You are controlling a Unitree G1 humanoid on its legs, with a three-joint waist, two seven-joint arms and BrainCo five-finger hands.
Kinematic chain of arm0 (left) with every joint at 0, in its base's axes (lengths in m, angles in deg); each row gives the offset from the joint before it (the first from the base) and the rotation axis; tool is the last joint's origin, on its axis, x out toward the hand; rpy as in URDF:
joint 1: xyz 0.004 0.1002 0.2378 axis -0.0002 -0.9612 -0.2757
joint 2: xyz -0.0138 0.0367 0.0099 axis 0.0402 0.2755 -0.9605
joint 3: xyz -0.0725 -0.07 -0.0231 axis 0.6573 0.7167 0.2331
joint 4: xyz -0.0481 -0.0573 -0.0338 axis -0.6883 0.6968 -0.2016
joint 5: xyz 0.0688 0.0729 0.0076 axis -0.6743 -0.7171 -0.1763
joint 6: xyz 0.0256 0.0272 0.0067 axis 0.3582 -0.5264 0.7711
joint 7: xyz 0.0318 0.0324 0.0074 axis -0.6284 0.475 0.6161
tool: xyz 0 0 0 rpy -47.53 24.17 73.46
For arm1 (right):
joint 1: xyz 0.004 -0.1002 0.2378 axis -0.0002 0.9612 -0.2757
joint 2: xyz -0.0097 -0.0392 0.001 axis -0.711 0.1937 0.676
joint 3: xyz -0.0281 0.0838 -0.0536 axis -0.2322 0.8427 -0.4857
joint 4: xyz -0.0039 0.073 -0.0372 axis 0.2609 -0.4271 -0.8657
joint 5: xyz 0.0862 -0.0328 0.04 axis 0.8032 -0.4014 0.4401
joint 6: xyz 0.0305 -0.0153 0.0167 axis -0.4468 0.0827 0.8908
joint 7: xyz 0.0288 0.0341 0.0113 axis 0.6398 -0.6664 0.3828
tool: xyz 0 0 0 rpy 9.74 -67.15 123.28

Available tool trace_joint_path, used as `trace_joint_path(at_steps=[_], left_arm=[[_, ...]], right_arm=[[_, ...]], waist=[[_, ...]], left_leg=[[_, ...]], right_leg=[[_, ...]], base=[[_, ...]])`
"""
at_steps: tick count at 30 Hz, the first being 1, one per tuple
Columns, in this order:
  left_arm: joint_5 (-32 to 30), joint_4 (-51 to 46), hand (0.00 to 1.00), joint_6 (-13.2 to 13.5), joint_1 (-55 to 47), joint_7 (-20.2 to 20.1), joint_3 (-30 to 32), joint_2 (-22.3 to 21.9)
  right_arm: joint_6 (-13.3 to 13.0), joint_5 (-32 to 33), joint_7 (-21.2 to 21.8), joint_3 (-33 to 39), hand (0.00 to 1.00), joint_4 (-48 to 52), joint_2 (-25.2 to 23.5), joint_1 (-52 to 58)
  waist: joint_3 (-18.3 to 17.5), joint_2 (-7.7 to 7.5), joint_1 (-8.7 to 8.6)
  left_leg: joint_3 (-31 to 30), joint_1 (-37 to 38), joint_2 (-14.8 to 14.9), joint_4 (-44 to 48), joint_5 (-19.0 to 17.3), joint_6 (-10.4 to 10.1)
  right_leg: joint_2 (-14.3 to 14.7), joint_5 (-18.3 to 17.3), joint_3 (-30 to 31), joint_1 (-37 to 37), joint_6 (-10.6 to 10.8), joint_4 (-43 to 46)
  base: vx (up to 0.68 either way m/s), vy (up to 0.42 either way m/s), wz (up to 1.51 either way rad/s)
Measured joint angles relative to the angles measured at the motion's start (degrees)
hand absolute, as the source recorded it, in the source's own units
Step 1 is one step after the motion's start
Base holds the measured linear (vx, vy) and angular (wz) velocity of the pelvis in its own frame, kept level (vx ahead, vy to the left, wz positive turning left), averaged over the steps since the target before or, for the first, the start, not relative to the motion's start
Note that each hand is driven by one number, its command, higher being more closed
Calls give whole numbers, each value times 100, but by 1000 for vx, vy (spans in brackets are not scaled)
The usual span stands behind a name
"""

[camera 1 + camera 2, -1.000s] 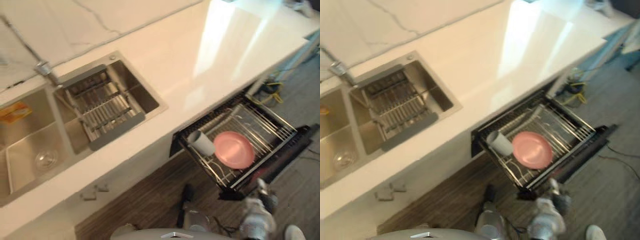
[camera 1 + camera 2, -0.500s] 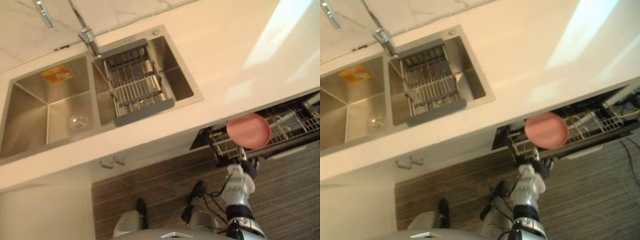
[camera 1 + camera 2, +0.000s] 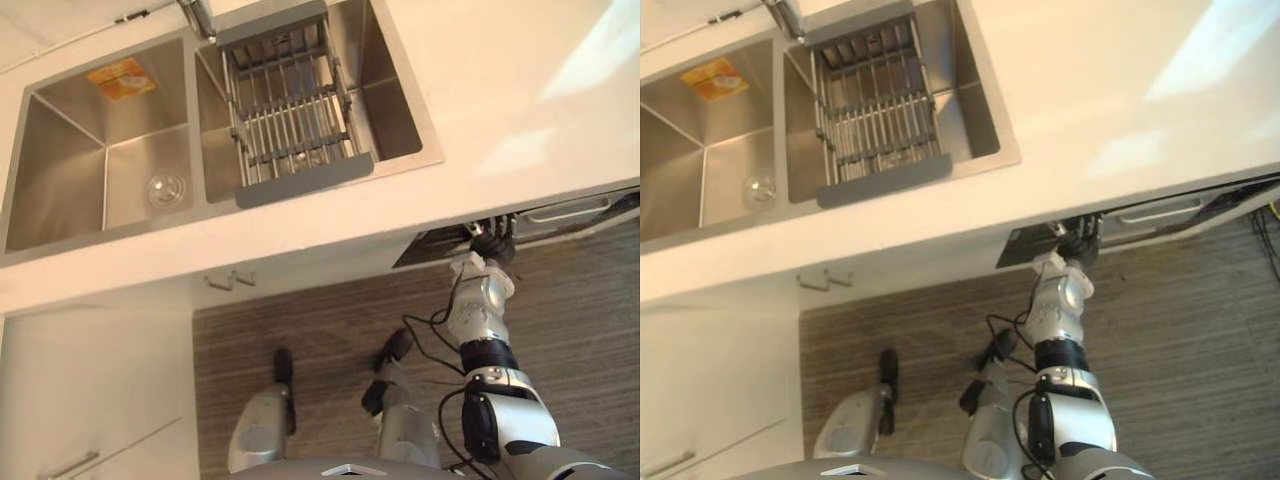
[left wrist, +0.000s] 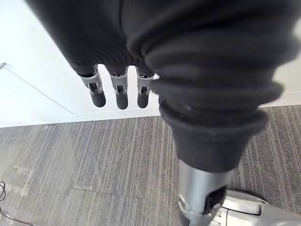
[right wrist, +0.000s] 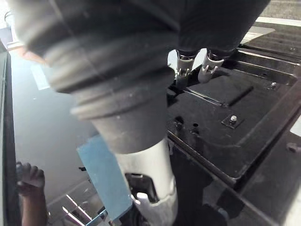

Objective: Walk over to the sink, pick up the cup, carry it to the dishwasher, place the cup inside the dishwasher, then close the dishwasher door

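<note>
R robot hand (image 3: 490, 243), fingers straight, against dishwasher door (image 3: 565, 212), nearly shut under worktop (image 3: 520, 100). Cup hidden, prob. inside. Risk: fingers pinched btwn door & worktop edge, or push slips, door left ajar. L robot hand (image 4: 121, 92) relaxed, idle.

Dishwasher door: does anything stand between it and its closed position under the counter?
Nothing visible does. The dishwasher door is almost shut below the countertop, with the right hand at its dark edge. The left hand hangs idle.
</note>
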Motion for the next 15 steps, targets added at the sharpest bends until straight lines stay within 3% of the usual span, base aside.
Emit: trace_joint_path(at_steps=[5,9,11,15], left_arm=[[-3,-9,0,43,4,-76,325,2],[55,-60,0,84,43,-210,700,-24],[428,-7,0,89,37,-212,936,-27],[1707,167,0,858,-101,-238,1239,-4]], right_arm=[[-28,126,250,-118,0,407,-208,82],[-18,84,917,-612,0,576,-400,898],[67,-137,1149,-742,0,487,-585,1519],[103,-622,1635,-1035,0,-590,-928,2903]], waist=[[174,0,28],[157,-15,34],[2,-68,35],[-584,-302,-46]], left_leg=[[59,-16,108,112,-46,-64],[175,201,254,109,-86,-97],[278,342,319,107,-132,-87],[481,651,376,98,-295,-104]], right_leg=[[110,-46,69,1,-47,-3],[260,-119,147,169,-105,-4],[321,-162,188,265,-107,-7],[399,-240,353,444,-67,-40]], base=[[-4,-21,-5],[51,-27,-12],[98,3,-16],[127,49,-20]])
